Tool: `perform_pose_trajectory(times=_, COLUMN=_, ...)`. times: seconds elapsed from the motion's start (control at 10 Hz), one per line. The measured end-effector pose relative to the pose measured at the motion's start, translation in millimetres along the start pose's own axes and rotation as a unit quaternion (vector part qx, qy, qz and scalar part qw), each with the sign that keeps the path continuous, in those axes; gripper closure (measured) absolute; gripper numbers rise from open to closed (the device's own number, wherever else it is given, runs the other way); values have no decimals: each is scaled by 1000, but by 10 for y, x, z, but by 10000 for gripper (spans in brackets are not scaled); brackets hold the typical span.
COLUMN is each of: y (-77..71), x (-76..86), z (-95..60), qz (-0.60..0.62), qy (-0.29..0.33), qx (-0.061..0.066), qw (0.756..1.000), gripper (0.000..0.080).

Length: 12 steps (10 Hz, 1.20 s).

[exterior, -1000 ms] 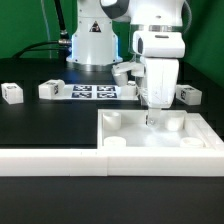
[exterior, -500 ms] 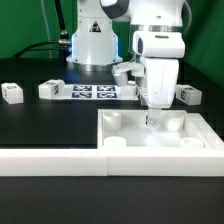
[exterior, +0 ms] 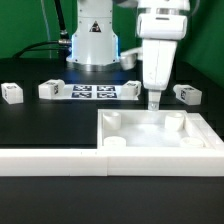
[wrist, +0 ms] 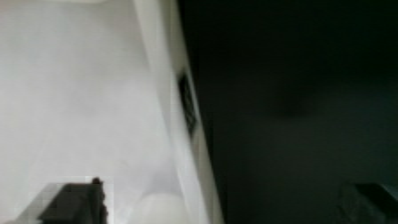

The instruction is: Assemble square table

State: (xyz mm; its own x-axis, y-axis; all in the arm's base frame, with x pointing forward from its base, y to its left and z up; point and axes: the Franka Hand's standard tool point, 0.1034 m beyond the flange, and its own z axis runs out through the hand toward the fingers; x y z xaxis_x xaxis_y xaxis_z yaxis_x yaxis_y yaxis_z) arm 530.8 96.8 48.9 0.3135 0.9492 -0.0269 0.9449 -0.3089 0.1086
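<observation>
While the fingers (wrist: pixel 71 203) are standing wide apart and gripping nothing, they are hovering over the far rim of the white square slab (exterior: pixel 150 135), which is lying on the black table (exterior: pixel 40 125) beside the low border wall (exterior: pixel 50 160). Four block legs (exterior: pixel 11 93) are sitting farther back, flanking the marker board (exterior: pixel 92 92).

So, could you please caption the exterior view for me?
Open hand hovers at the edge of the square tabletop; four legs lie beyond.

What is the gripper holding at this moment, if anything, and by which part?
Nothing is held. The gripper hangs open above an edge of the square table slab, with nothing between its jaws.
</observation>
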Motion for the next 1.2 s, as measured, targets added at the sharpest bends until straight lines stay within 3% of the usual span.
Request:
perform_pose_trajectory(times=0.2, y=-145, x=328, z=-143, qz=103, qy=9, qx=-7, qw=995, gripper=151)
perform_pose_trajectory(times=0.7, y=-174, x=357, z=-128, qz=251, qy=15, qx=6, qw=968, gripper=151)
perform_pose_trajectory(times=1.0, y=-608, x=775, z=-140, qz=396, qy=18, qx=25, qw=918, gripper=151)
perform_pose_trajectory(times=1.1, y=-715, x=848, z=-112, qz=396, qy=13, qx=29, qw=918, gripper=151)
perform_pose_trajectory(times=1.2, y=-676, x=799, z=-114, qz=384, qy=1, qx=33, qw=923, gripper=151)
